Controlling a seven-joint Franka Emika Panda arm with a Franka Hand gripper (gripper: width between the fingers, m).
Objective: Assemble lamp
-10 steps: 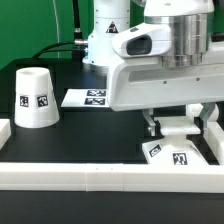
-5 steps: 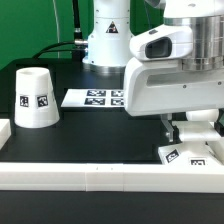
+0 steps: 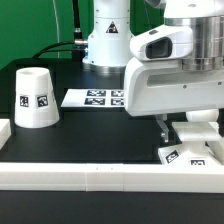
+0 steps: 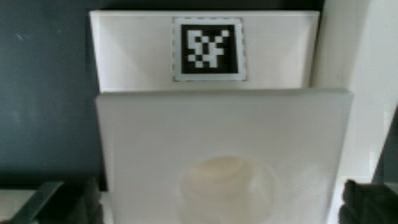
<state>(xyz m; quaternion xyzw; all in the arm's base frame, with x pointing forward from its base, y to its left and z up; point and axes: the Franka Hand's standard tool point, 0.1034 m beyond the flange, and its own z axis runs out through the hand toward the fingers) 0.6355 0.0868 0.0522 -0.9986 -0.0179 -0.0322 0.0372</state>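
Arm's bulk hides most of the gripper (image 3: 190, 138) in the ext view, and the front rail (image 3: 100, 172) cuts off the base (image 3: 183, 155) under it. Wrist cam: dark fingers (image 4: 39, 200) flank the base, not gripping. Fingers wider open than 0.5 s ago; 1 s ago arm + base sat further left. Count: 1 base, 1 shade (image 3: 35, 97) far left, 1 marker board (image 3: 95, 98).

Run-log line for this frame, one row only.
claw: straddling base, not gripping | base: beside near rail | shade: standing apart, exterior view's left, untouched
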